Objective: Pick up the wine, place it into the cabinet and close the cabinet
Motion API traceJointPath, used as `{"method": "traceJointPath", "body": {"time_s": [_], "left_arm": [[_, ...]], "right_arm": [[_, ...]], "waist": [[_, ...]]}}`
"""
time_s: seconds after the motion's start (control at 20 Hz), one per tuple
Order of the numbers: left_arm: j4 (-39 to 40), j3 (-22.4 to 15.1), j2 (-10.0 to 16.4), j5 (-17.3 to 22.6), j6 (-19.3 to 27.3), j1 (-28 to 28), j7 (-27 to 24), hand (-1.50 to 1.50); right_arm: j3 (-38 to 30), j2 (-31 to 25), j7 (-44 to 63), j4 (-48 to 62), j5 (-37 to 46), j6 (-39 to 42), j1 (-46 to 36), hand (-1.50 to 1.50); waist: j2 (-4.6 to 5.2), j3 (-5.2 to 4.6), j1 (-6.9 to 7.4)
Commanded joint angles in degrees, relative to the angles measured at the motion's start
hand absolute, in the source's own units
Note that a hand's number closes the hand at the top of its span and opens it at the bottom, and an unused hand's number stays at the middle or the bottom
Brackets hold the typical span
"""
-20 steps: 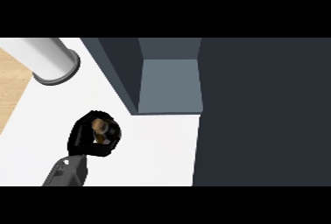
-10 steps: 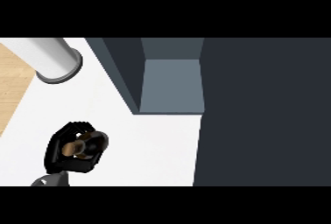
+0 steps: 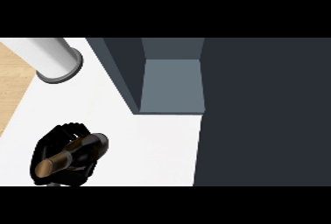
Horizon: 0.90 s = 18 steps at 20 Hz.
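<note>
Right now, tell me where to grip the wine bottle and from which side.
Grip the body from the side, as the left hand does now: fingers curled round the wine bottle from the view's left. It is slim, round and tilted, so a wrap around its middle leaves the end nearer the cabinet free.

We see a smooth matt white tabletop, a wood-grain strip beside it, a matt grey cabinet, a softly sheened grey cylinder, and a glossy brown wine bottle in the matt black left hand.
</note>
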Motion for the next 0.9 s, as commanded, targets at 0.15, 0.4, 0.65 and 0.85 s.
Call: {"method": "traceJointPath", "body": {"time_s": [0.15, 0.4, 0.65, 0.85], "left_arm": [[-17.9, -5.5, -2.3, 2.1, 3.1, 1.1, 15.8, 1.50], [-21.2, -7.2, -2.3, -1.5, 6.6, -0.8, 21.1, 1.50], [-27.8, -14.5, -6.8, -3.0, 11.6, -3.7, 31.7, 1.50], [-24.6, -22.3, -6.8, -5.1, 20.1, -7.5, 28.1, 1.50]], "right_arm": [[-2.3, -0.6, 2.3, -4.7, -6.5, 0.8, 1.5, -1.50], [-0.3, 0.4, 4.3, -7.3, -4.5, -0.2, 1.1, -1.50], [1.1, 1.5, 3.1, -7.5, -3.0, -0.9, 1.3, -1.50], [-2.3, 0.1, 3.6, -7.6, -6.9, 0.7, 2.6, -1.50]], "waist": [[0.07, 0.01, -0.31], [0.14, -0.04, -0.49], [0.09, -0.03, -0.69], [0.16, -0.04, -0.93]]}}
